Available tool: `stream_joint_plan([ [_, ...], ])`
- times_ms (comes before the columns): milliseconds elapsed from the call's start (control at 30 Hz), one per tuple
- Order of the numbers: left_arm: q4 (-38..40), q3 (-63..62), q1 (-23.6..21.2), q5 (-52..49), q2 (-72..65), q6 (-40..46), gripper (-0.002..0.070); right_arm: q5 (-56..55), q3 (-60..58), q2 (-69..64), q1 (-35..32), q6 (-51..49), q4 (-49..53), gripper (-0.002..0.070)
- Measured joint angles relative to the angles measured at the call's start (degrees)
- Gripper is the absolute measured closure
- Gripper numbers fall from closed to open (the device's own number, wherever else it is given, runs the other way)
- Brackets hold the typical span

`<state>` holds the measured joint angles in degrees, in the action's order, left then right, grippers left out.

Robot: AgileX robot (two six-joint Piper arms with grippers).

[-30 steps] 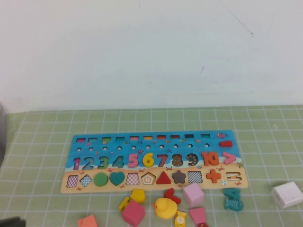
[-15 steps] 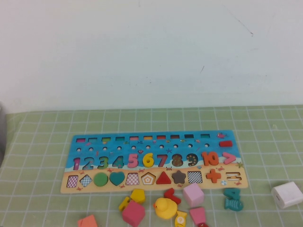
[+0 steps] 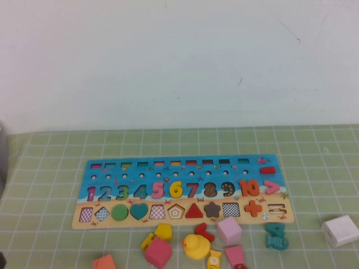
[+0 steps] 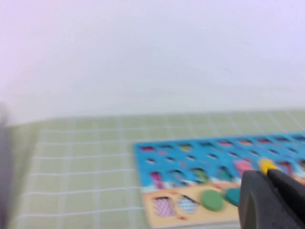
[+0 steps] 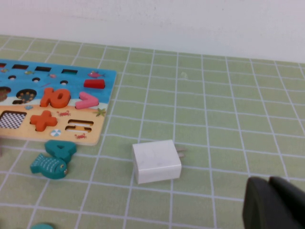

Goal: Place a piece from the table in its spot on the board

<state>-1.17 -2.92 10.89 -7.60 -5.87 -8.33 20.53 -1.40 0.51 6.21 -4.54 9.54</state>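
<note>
Yellow 6, the piece, is already sitting in its own slot on the board, lined up in the numeral row between the pink 5 and the pinkish-red 7. It's looking flush with its neighbours from the high view, not tilted or riding up on an edge as far as I can tell. So I'm reading the task as basically done.

Left gripper is hanging up off the table on the robot's left side, looking across at the board's low-number end. Its two dark fingers are pressed together with nothing between them. It's not touching the board or any piece. Right gripper is parking over the green grid mat out to the right, near the white plug block but clear of it. Its fingers are looking closed and empty too.

What's left, if anything, is not much for this piece. A few checkered shape slots in the tan strip are showing empty, and loose bits like the yellow duck, the pink cube and the teal fish are lying just in front of the board, but those aren't the 6's business.
</note>
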Motion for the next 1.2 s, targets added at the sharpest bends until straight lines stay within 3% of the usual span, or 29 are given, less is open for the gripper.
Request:
stream_joint_plan([
  [100,0.35,4.03,-4.53,2.81,3.22,0.67,0.0676,0.00,0.00,0.00,0.00,0.00,0.00,0.0678],
  [300,0.58,4.38,-9.85,-2.73,6.24,0.79,0.0676,0.00,0.00,0.00,0.00,0.00,0.00,0.0678],
  [533,0.60,4.38,-10.55,-9.91,6.35,0.89,0.0676,0.00,0.00,0.00,0.00,0.00,0.00,0.0678],
  [1200,0.70,4.28,-10.55,-10.63,6.38,2.63,0.0676,0.00,0.00,0.00,0.00,0.00,0.00,0.0678],
])
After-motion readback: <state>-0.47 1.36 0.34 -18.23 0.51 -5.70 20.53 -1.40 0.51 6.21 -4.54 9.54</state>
